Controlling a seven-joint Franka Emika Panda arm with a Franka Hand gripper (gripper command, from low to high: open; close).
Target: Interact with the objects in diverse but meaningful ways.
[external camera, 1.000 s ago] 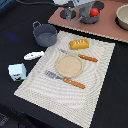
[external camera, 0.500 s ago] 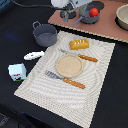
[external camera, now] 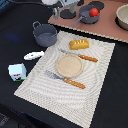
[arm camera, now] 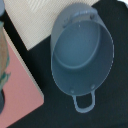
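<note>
The grey two-handled pot (external camera: 45, 34) stands empty just off the mat's far corner on the exterior view's left; the wrist view looks straight down into the pot (arm camera: 82, 50). My gripper (external camera: 63, 7) hangs high at the frame's top edge, above the pot and the stove board, and its fingers are open. A red tomato (external camera: 93, 12) lies in a dark pan (external camera: 87, 16). The golden bread loaf (external camera: 79, 44) rests on the mat. The white fish piece (external camera: 33, 55) and the milk carton (external camera: 17, 71) sit on the black table.
A striped mat (external camera: 95, 95) holds a round tan plate (external camera: 69, 65), an orange-handled fork (external camera: 66, 80) and a knife (external camera: 80, 56). A pink stove board (external camera: 107, 27) lies at the back, with a tan bowl (external camera: 122, 15) at its right end.
The arm has shifted slightly toward the exterior view's left, over the pot. The objects have not moved.
</note>
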